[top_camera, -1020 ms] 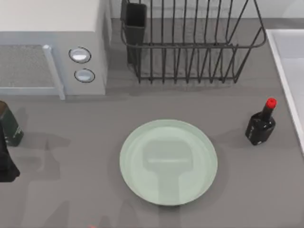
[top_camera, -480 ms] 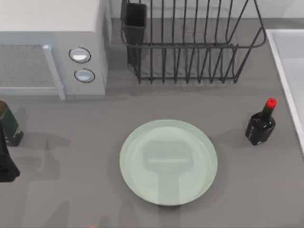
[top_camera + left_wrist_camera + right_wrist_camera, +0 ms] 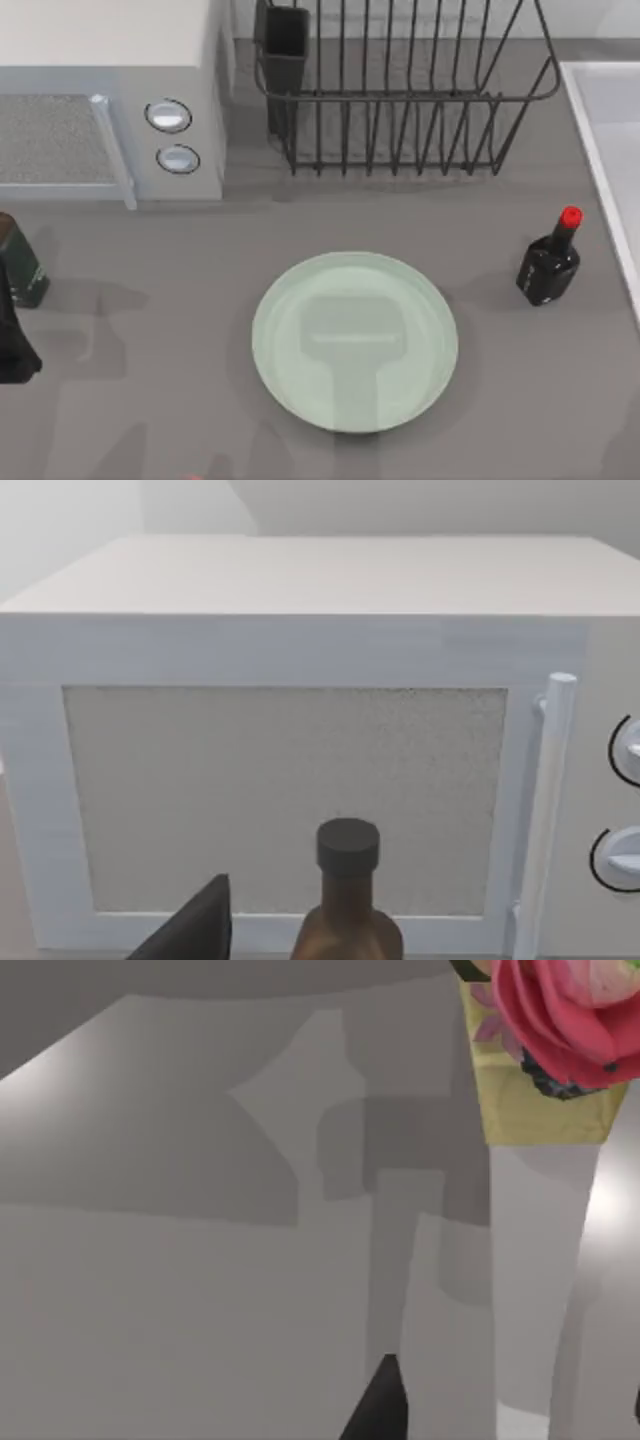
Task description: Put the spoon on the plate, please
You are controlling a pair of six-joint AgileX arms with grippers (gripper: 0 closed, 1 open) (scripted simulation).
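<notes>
Desk with plate at centre, flower by the right gripper

The grey desk (image 3: 150, 400) carries a white microwave (image 3: 100, 100) beyond and left of the plate (image 3: 355, 340), and a wire rack (image 3: 400, 100) straight beyond the plate. A red-capped bottle (image 3: 548, 265) stands right of the plate, and a dark bottle (image 3: 20, 265) stands well left of it. The left gripper (image 3: 195, 935) sits parked by that dark bottle, facing the microwave; how wide it stands, I cannot tell. I can make out no spoon; a pink flower in a yellow pot stands beyond the right gripper (image 3: 510, 1415), above bare desk. Whether that gripper holds anything, I cannot tell.
</notes>
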